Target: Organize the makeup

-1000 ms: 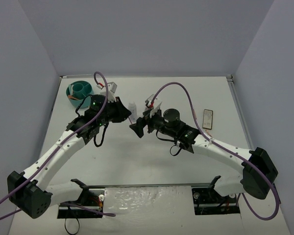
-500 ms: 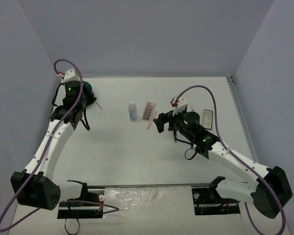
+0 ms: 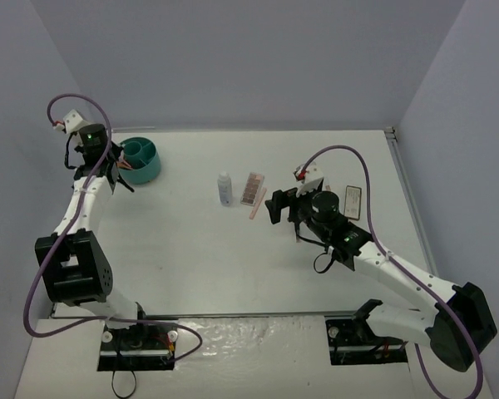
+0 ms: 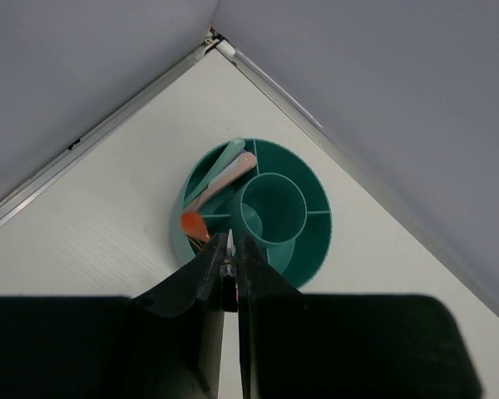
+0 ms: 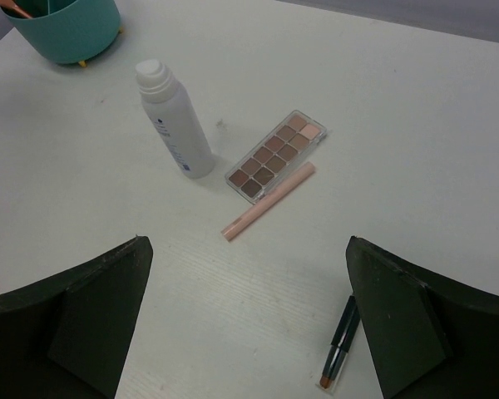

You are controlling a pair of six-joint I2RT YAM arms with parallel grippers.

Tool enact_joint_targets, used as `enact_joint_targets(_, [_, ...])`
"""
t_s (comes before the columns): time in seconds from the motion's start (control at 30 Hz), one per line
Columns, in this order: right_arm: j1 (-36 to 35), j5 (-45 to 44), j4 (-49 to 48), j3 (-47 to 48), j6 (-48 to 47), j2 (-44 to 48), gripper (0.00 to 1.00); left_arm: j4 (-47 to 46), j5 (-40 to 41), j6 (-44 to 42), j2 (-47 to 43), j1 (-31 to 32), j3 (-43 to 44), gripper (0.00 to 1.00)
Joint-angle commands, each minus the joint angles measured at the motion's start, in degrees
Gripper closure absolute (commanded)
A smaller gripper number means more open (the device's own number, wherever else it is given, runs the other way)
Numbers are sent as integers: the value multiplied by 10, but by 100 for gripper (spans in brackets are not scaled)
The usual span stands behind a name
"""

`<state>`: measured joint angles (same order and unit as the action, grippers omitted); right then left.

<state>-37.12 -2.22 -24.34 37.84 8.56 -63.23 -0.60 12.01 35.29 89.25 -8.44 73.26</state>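
Left gripper [image 4: 230, 249], jaws together, hovers over centre-frame teal tub [image 4: 324, 218]. Right gripper [image 5: 245, 243], jaws wide, should straddle pink stick [image 5: 269, 200], avoiding palette [image 5: 276, 155].

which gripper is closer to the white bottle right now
Right. The right gripper hovers right of the white bottle, just past the palette; the left gripper is far off at the teal tub in the corner.

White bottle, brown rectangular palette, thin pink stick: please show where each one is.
white bottle [image 5: 179, 129], right wrist view, middle of its body.
brown rectangular palette [image 5: 276, 155], right wrist view, central pans.
thin pink stick [image 5: 269, 200], right wrist view, middle of its length.
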Motion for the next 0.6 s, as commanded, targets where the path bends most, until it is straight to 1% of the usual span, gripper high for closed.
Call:
enact_joint_targets(0.0, [7,-16,-40,2,1,0,0,-103,7,32,43,-13,55,100])
enact_joint_targets(0.3, [13,-23,-35,5,-2,-16,0,-131,-11,84,124,-21,94,100])
enact_joint_targets(0.47, [15,-22,-33,8,-2,-22,0,-126,-8,91,140,-21,92,100])
enact_joint_targets(0.57, [16,-21,-33,8,-3,-22,0,-123,-7,90,137,-22,83,80])
